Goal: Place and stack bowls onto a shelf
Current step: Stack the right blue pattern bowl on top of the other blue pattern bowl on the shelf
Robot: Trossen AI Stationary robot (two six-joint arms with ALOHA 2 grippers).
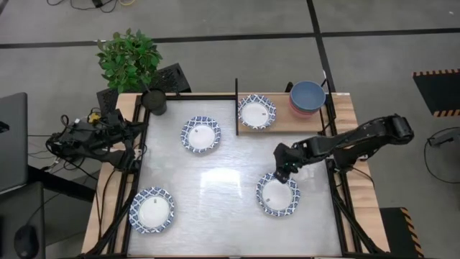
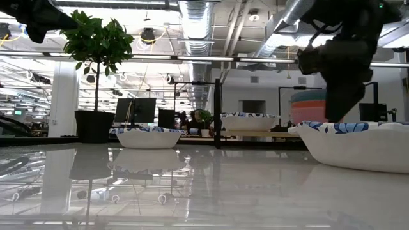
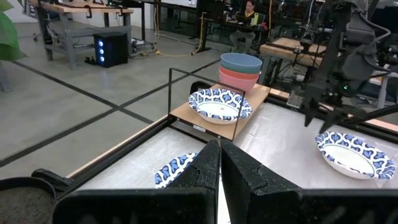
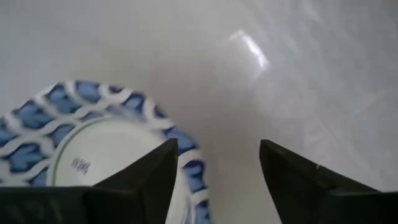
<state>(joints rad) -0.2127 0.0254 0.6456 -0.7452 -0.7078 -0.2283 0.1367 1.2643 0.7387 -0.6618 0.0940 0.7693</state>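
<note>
The step in hand is judged to be the pick-up of the next bowl: the right gripper (image 1: pixel 282 175) is poised over the rim of the round shallow white bowl with the blue patterned rim (image 1: pixel 278 194) that lies on the glossy white desk (image 1: pixel 223 191) below the light wooden shelf plank framed by thin black posts (image 1: pixel 282 122), well apart from it; the gripper's fingers (image 4: pixel 149 171) are spread wide with nothing between them, and in the right wrist view the bowl's rim runs under one finger while the gap shows mostly bare desk, so the rim is not yet straddled; the next move is judged to call for a lowering that brings one finger inside the rim and one outside, then a closing, a lift and a carry to the shelf; on the shelf an identical patterned bowl (image 1: pixel 256 112) already sits at its left part, with a stack of solid-coloured bowls topped by a blue one (image 1: pixel 307 96) at its right end; two more patterned bowls are left on the desk, one (image 1: pixel 200 134) just left of the shelf and one (image 1: pixel 152 209) far to its lower left; the left gripper (image 3: pixel 219 171) is parked at the desk's left edge, well away from the shelf, its fingers pressed together and holding nothing.
</note>
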